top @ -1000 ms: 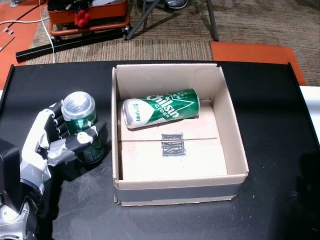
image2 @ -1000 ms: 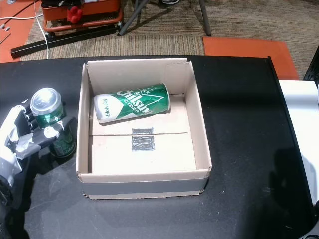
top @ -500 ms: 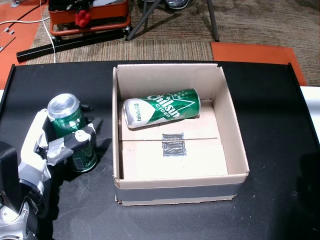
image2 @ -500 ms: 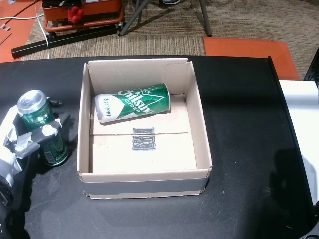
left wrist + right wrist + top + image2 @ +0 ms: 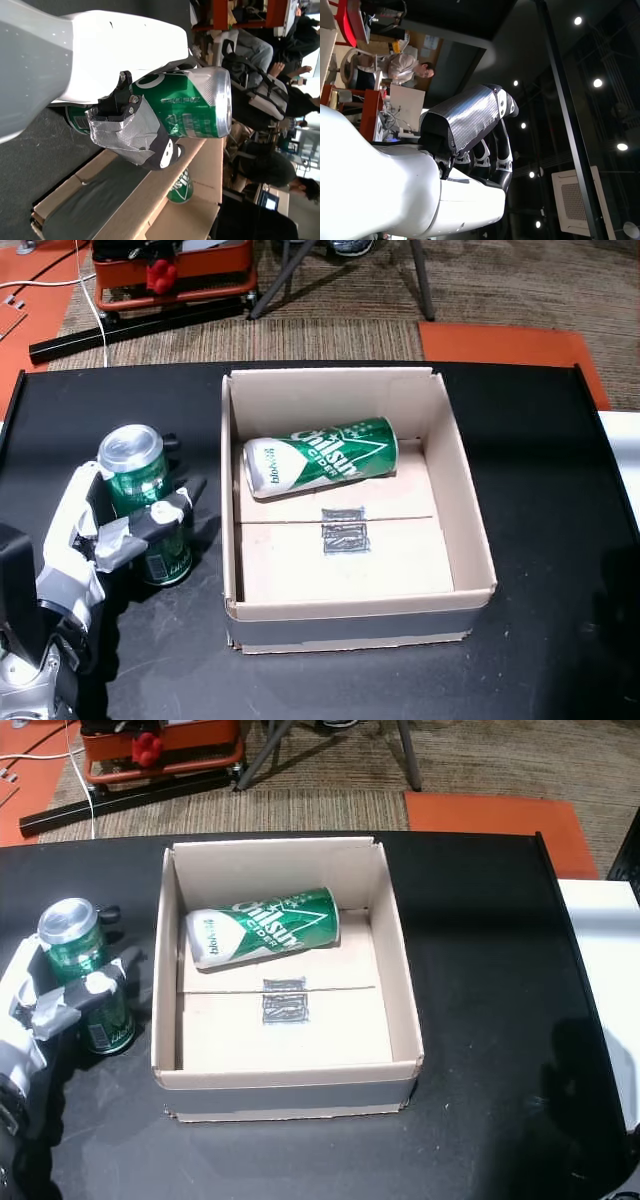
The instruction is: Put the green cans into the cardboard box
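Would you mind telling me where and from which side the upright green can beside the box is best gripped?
Grip the upright can around its cylindrical wall at mid-height, from its outer side, away from the cardboard box, whose wall blocks the other side. The left hand is already open around it this way, leaving the top free.

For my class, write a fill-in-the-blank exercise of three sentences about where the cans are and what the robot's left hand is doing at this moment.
1. The green can inside the cardboard box lies on its ____.
2. The left hand is open around a second green can, which stands ____ on the black table.
3. That can is ____ the box, beside its left wall.

Missing words: side; upright; outside
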Robot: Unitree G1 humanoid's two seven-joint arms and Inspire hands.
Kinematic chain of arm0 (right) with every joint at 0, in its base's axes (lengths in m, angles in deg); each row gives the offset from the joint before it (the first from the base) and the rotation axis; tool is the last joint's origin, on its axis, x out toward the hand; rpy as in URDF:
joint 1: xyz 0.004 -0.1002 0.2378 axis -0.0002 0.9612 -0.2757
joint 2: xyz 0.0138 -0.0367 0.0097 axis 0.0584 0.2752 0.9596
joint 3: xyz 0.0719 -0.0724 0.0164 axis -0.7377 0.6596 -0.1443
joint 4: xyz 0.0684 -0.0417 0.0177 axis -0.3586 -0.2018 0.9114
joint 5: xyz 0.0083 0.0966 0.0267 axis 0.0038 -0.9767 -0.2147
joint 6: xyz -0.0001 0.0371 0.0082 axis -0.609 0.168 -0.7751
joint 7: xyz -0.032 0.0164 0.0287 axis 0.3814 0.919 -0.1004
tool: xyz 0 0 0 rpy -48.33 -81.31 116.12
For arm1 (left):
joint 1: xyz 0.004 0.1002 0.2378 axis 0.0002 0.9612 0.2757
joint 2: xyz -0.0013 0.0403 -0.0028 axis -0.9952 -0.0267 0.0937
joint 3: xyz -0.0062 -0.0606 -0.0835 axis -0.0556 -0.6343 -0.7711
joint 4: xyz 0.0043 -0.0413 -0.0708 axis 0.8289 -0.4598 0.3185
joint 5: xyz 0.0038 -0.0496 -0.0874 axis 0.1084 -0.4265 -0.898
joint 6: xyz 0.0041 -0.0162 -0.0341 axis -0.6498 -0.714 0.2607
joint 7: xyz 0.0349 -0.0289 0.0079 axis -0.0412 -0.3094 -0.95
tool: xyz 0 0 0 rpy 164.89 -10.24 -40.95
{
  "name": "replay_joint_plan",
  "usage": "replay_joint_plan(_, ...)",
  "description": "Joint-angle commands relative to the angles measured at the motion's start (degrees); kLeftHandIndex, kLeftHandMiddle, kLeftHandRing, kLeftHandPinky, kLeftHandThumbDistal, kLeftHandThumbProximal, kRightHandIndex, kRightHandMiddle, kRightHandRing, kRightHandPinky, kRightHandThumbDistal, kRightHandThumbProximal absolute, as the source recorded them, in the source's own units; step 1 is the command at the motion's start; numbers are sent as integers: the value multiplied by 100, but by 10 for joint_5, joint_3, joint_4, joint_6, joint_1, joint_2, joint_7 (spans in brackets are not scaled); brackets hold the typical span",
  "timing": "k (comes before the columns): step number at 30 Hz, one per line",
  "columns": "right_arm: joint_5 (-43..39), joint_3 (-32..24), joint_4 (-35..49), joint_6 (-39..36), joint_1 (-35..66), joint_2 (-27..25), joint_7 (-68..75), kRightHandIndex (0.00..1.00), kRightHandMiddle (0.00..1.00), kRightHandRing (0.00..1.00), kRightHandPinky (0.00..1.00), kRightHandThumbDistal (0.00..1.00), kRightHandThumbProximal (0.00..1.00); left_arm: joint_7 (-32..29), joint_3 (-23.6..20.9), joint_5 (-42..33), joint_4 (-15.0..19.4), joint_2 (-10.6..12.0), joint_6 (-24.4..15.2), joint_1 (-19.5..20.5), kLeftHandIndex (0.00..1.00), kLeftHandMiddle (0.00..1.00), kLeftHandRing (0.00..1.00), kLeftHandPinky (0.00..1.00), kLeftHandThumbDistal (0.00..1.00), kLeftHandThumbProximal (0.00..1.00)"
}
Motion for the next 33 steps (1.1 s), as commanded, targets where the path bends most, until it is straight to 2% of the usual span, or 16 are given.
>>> replay_joint_plan(1,0,-3,-3,-4,2,-4,-1,1,5,14,25,71,0,8,-2,-3,-6,-1,4,-5,61,72,80,67,57,0)
replay_joint_plan(3,-2,-3,-4,-3,1,-4,-4,2,6,14,25,69,0,15,0,0,-6,-1,-1,-4,57,69,77,69,52,0)
replay_joint_plan(6,-1,-2,-4,-2,2,-4,-2,1,5,14,25,70,0,28,4,5,-6,-1,-4,-5,54,66,75,68,50,0)
replay_joint_plan(9,1,-3,-7,-6,0,-5,-3,1,5,13,25,71,0,39,8,11,-6,-1,-10,-4,52,64,73,67,44,0)
replay_joint_plan(12,0,-3,-8,-5,0,-4,-2,1,5,13,25,70,0,51,9,12,-6,-1,-9,-5,49,62,72,64,46,0)
replay_joint_plan(16,1,-3,-8,-7,-1,-5,-2,1,5,14,25,70,0,53,10,9,-6,0,-13,-5,45,57,67,59,41,0)
replay_joint_plan(20,0,-3,-11,-7,-2,-5,-3,2,5,14,25,70,0,53,14,11,-6,-2,-18,-5,38,50,62,54,42,0)
replay_joint_plan(29,1,0,-11,-4,-6,-5,-1,1,4,14,24,71,1,80,21,20,-6,-2,-12,-8,30,43,56,49,36,0)
replay_joint_plan(33,-2,0,-15,-2,-9,-5,-6,0,4,13,25,70,0,81,25,23,-6,-4,-8,-9,31,44,56,48,41,0)
